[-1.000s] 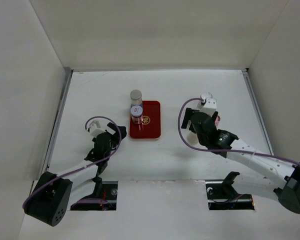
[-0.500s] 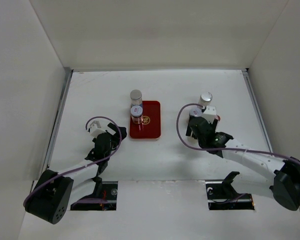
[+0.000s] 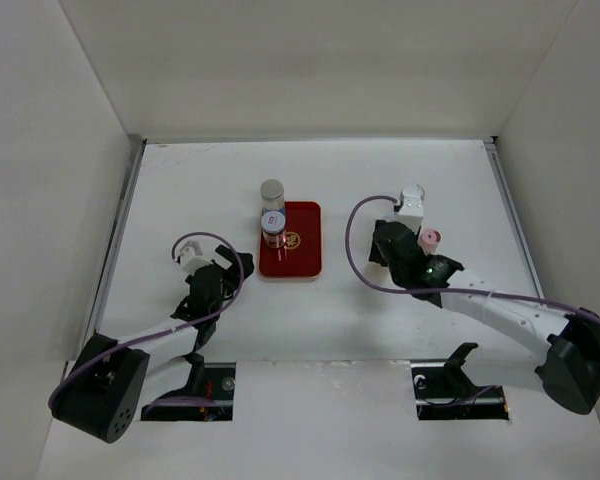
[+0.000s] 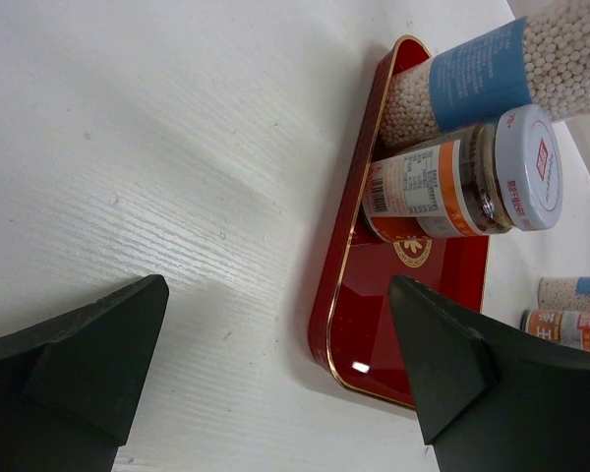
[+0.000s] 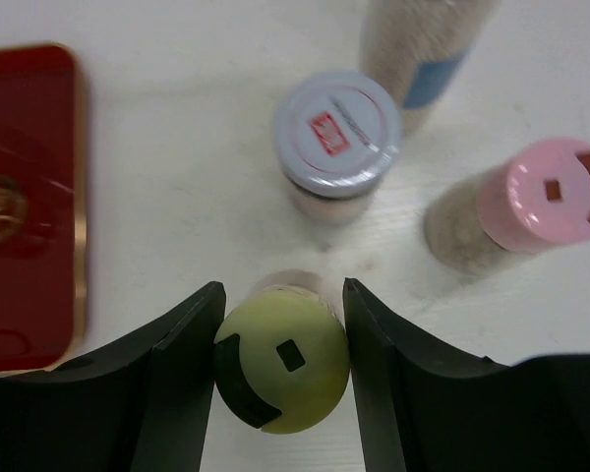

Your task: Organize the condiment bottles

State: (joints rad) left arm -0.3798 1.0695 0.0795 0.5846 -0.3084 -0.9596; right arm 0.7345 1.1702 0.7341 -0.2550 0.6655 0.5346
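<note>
Right end effector (image 5: 282, 291) shifted, gripping yellow-capped bottle (image 5: 281, 372), upright, axis vertical

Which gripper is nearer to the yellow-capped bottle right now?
Right. The right gripper has the yellow-capped bottle pinched between its fingers. The left gripper is open on the opposite side of the red tray, well away from it.
</note>
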